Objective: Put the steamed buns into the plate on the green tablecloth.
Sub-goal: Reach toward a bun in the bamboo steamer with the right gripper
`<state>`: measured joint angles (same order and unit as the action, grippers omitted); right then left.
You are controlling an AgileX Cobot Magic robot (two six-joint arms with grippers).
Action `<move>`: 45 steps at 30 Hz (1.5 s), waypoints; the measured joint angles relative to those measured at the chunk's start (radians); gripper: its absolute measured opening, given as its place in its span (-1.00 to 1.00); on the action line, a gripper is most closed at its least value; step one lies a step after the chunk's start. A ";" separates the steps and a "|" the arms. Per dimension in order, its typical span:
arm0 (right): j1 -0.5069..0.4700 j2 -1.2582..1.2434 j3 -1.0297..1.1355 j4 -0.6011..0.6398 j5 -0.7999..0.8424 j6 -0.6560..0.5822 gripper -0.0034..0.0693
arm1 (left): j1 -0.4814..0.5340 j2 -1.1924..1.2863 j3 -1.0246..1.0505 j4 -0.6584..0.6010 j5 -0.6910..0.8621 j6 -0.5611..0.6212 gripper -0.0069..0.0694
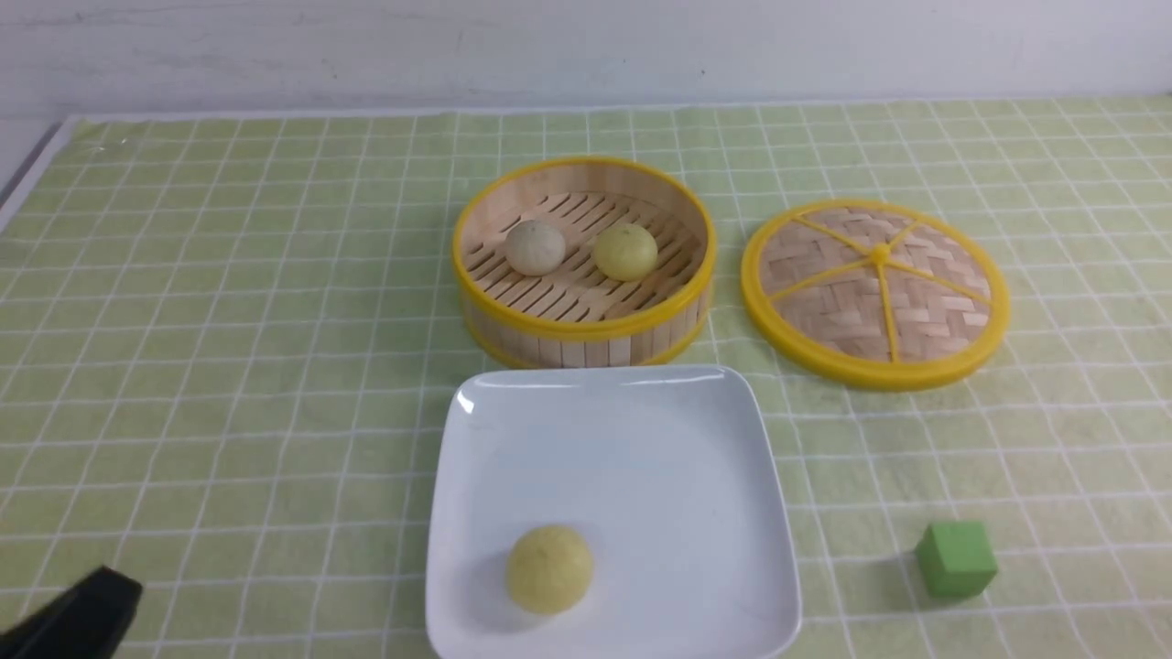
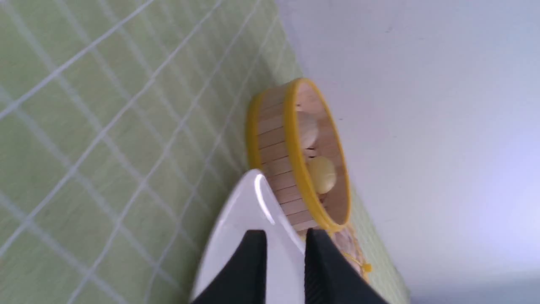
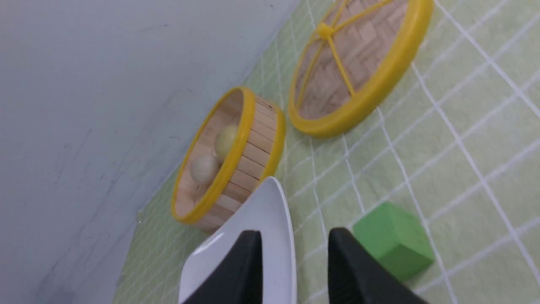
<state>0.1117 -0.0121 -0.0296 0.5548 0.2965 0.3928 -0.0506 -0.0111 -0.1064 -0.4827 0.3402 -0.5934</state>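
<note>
one pale yellow bun (image 1: 549, 567) sits in the white plate (image 1: 641, 439), toward its near left corner. the plate lies on the green tablecloth (image 1: 229, 366) covering the bench, just in front of the bamboo steamer (image 1: 583, 334). an off-white bun (image 1: 536, 247) and a second yellow bun (image 1: 625, 251) rest side by side inside the steamer. the woven lid (image 1: 874, 293) lies flat to the steamer's right, and a green cube (image 1: 956, 558) stands right of the plate. the left jaws are slightly parted and empty; the right jaws stand wider apart, holding nothing.
</note>
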 joint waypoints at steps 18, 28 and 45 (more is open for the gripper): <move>0.000 1.067 -0.682 -0.295 0.692 -0.379 -0.88 | 0.000 0.869 -0.487 0.173 0.654 0.476 -0.81; 0.104 1.491 -0.976 0.134 0.647 -0.857 -0.56 | 0.000 0.974 -0.491 0.167 0.614 0.487 -0.73; 0.265 2.177 -1.886 -0.050 0.466 -0.829 0.28 | 0.000 0.976 -0.491 0.167 0.541 0.487 -0.33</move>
<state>0.3764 2.1644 -1.9153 0.5050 0.7626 -0.4365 -0.0506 0.9650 -0.5970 -0.3156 0.8816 -0.1062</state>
